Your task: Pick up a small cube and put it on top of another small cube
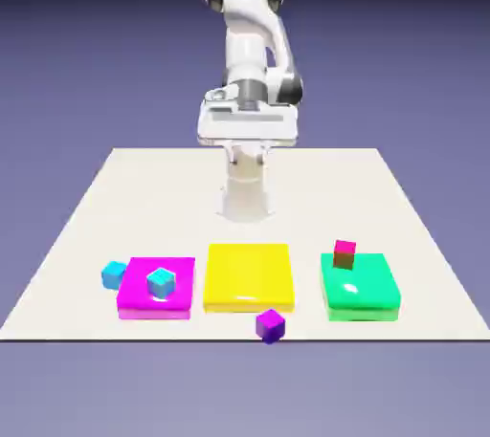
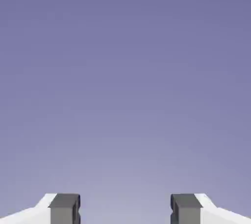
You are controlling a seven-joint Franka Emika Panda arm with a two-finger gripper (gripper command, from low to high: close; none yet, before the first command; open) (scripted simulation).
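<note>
- Gripper [image 2: 125, 209]: jaws apart, nothing between them, only backdrop ahead.
- Held high near the robot base, well behind the yellow block [image 1: 248, 275].
- Nearest target: purple cube [image 1: 271, 326], just in front of that block.

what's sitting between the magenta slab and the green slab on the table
The yellow slab lies between the magenta slab and the green slab, with narrow bare strips of table either side. This shows in the exterior view only.
</note>
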